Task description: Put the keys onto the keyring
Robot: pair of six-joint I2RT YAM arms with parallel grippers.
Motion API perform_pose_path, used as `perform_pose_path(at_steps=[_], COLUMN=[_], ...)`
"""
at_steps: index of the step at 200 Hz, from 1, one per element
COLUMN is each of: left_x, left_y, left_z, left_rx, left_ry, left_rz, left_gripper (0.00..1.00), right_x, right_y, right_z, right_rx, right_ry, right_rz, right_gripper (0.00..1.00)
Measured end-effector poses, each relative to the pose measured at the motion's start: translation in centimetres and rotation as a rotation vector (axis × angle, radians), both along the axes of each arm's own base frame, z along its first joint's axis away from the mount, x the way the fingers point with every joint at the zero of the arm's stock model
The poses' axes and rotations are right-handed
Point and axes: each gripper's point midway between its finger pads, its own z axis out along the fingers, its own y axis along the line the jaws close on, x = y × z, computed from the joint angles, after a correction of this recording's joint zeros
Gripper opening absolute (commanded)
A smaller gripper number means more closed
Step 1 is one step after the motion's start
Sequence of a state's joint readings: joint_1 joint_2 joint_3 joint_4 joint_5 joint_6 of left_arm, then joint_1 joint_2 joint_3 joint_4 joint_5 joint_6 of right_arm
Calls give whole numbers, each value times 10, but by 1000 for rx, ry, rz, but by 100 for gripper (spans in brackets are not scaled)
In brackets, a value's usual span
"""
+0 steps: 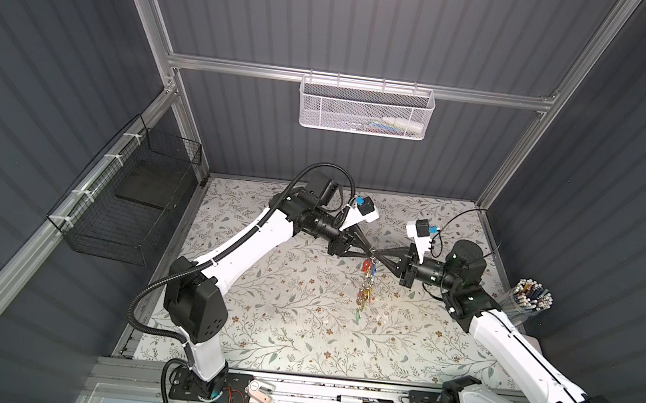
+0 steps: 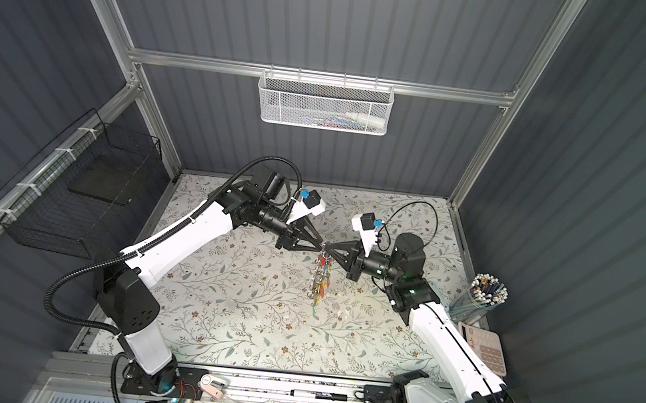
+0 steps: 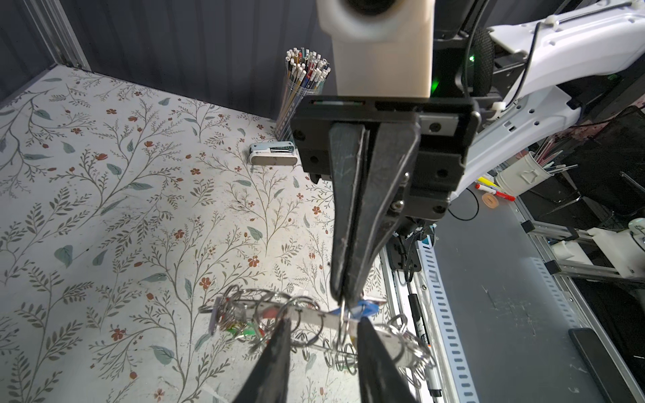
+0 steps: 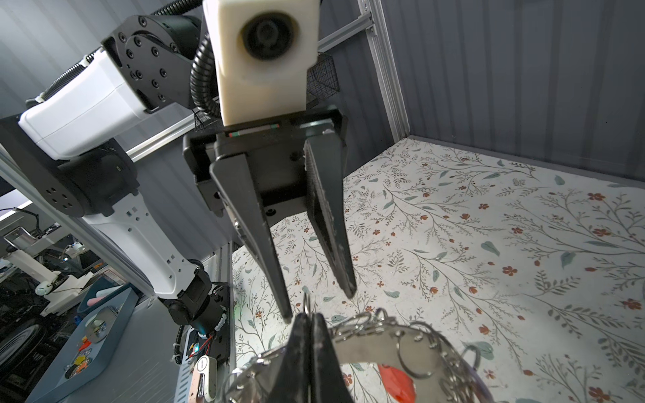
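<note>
My right gripper (image 4: 309, 315) has its fingers pressed together on the rim of the keyring (image 4: 370, 349), pinching it where a small split ring (image 4: 307, 303) stands up from the grey plate. The keyring hangs in the air over the middle of the table (image 1: 296, 333), well away from every edge, with its tags dangling below. The keys (image 3: 366, 308) show as a blue tag right beside my right fingertips, against the plate. I cannot tell whether they are already threaded on.

My left gripper (image 4: 319, 303) faces the right one tip to tip. Its fingers (image 4: 265, 244) are spread, with that split ring between them, and as far as I can see they pinch nothing.

I judge the step to be taking a second hold at that ring so the keys can be worked on. To do it well, I should centre the split ring between my left fingers before closing. I should catch only that one loop, not its neighbours, and close gently. The right pinch needs to be firm and level, because a plate this loaded with tags will swing or twist if it slips.
</note>
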State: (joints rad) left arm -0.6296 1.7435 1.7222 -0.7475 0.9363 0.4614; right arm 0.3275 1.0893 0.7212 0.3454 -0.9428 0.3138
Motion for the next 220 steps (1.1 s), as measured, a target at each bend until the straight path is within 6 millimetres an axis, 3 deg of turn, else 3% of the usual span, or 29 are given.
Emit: perform_pose_path(at_steps=[57,93,133,146,181,220], left_x=[2,1,3,4,1,0], left_y=[-2,-1,-4,-4,0,3], left_z=[0,-1,1,-1,-3,2], left_rx=[0,4,-7,-33,-100,-218], left_ry=[3,14,33,36,45,57], left_rz=[-1,-7,14,35,115,180], left_gripper=[18,0,0,0,0,0], right_x=[0,1,5,8,11,-4], right_y=[0,0,-3,-5,-17,-24], right_z=[1,1,1,0,14,37], right_rx=[2,1,0,3,46,93], right_ry=[-4,-4,-6,6,3,-55], right_rz=[0,-5,-26,-41,-77,-84], right_gripper=[0,0,0,12,30,36])
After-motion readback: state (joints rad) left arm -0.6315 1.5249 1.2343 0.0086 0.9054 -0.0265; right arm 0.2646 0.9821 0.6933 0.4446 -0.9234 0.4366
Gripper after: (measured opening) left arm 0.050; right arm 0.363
